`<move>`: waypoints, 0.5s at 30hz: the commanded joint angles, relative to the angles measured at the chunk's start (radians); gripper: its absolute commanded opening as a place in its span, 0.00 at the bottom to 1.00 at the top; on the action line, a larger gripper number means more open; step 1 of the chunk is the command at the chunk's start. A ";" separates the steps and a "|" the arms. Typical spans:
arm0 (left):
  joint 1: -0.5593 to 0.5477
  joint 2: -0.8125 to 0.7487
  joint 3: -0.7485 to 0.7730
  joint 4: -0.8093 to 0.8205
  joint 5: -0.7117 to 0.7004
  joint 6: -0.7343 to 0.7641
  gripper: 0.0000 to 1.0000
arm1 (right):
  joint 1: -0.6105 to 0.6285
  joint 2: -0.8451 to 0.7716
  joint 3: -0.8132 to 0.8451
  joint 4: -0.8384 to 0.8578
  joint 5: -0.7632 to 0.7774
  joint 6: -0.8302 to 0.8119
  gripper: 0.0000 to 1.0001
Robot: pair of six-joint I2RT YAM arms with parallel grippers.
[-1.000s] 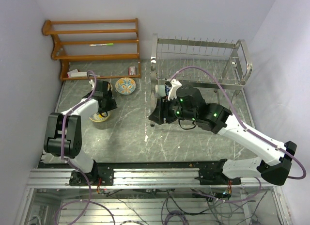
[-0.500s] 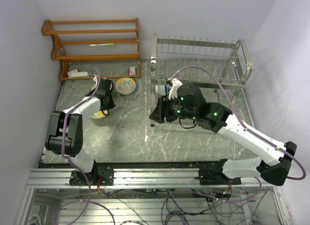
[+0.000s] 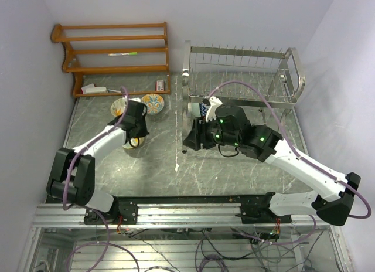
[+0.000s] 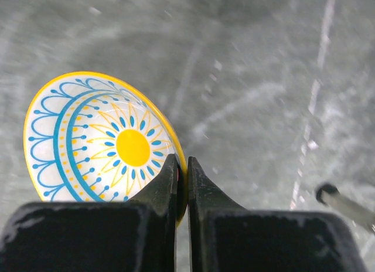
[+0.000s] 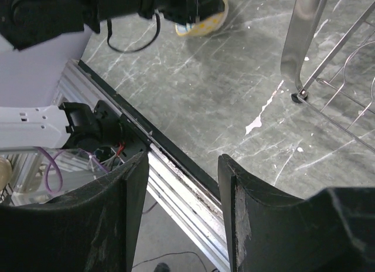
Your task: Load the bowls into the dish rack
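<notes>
With left gripper point(image 4: 183, 166), pinching tight the rim of yellow-and-blue bowl point(image 4: 99, 137), tilted over marble table point(image 4: 263, 78). With right gripper point(image 5: 183, 166), holding nothing, jaws apart, near front left leg of dish rack point(image 3: 243, 72). Near wooden shelf point(image 3: 111, 55), two more bowls upright on table, close together, outside of rack: orange bowl point(image 3: 120, 106) and blue-ringed bowl point(image 3: 153, 102).

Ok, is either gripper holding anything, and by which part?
The left gripper pinches the yellow-rimmed sunburst bowl by its rim, one finger inside, one outside. The right gripper is open and holds nothing.
</notes>
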 commanded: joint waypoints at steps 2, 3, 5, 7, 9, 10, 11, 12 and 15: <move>-0.163 -0.080 -0.083 -0.071 0.043 -0.148 0.07 | -0.004 -0.048 -0.016 -0.025 0.036 0.024 0.50; -0.195 -0.095 -0.091 -0.082 0.038 -0.167 0.07 | -0.004 -0.054 -0.018 -0.030 0.041 0.031 0.49; -0.257 -0.124 -0.107 -0.096 0.031 -0.204 0.07 | -0.004 -0.064 -0.020 -0.043 0.047 0.039 0.49; -0.321 -0.150 -0.120 -0.103 0.015 -0.235 0.07 | -0.004 -0.076 -0.024 -0.064 0.054 0.043 0.48; -0.379 -0.163 -0.134 -0.099 0.000 -0.266 0.07 | -0.004 -0.091 -0.035 -0.077 0.063 0.050 0.48; -0.408 -0.161 -0.139 -0.094 -0.004 -0.278 0.08 | -0.004 -0.100 -0.040 -0.082 0.067 0.054 0.48; -0.437 -0.154 -0.142 -0.088 -0.010 -0.290 0.08 | -0.003 -0.108 -0.046 -0.086 0.073 0.058 0.48; -0.479 -0.142 -0.144 -0.080 -0.014 -0.296 0.09 | -0.004 -0.117 -0.048 -0.092 0.076 0.061 0.48; -0.568 -0.088 -0.134 -0.066 -0.051 -0.307 0.16 | -0.003 -0.128 -0.052 -0.110 0.086 0.067 0.48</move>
